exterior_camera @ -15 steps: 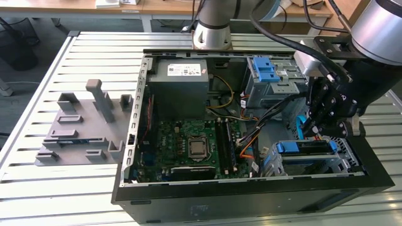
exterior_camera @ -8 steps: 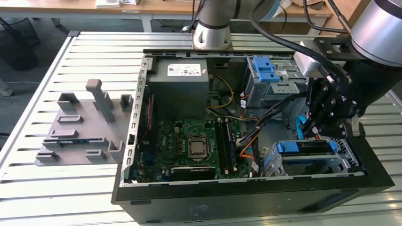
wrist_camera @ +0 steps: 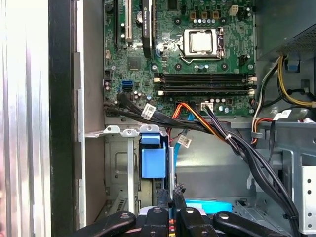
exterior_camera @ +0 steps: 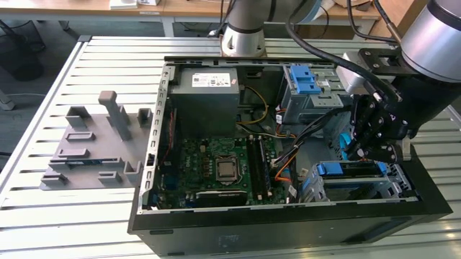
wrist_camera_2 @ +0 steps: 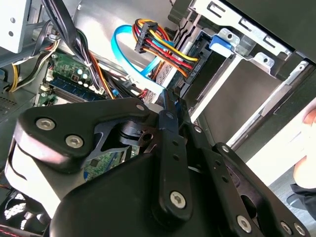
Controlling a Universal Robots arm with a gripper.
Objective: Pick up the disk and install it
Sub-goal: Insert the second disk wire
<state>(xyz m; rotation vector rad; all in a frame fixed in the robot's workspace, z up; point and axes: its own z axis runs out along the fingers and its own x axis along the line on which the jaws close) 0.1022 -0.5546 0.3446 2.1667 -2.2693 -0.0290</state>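
Hovering over the drive cage in the open PC case (exterior_camera: pixel 216 229), exterior view's right.

From my end the gripper (exterior_camera: pixel 371 154) hangs just above the metal cage (exterior_camera: pixel 392 186), and in the first wrist view the fingers (wrist_camera: pixel 178 193) look pressed together with nothing between them. The disk (exterior_camera: pixel 353 169) sits in that cage, blue rail showing on its edge, right below the fingers. Cables (wrist_camera_2: pixel 163 47) bunch up near it in the second wrist view. A grey fixture (exterior_camera: pixel 94 145) lies on the slatted surface (exterior_camera: pixel 65 226) beside the case.
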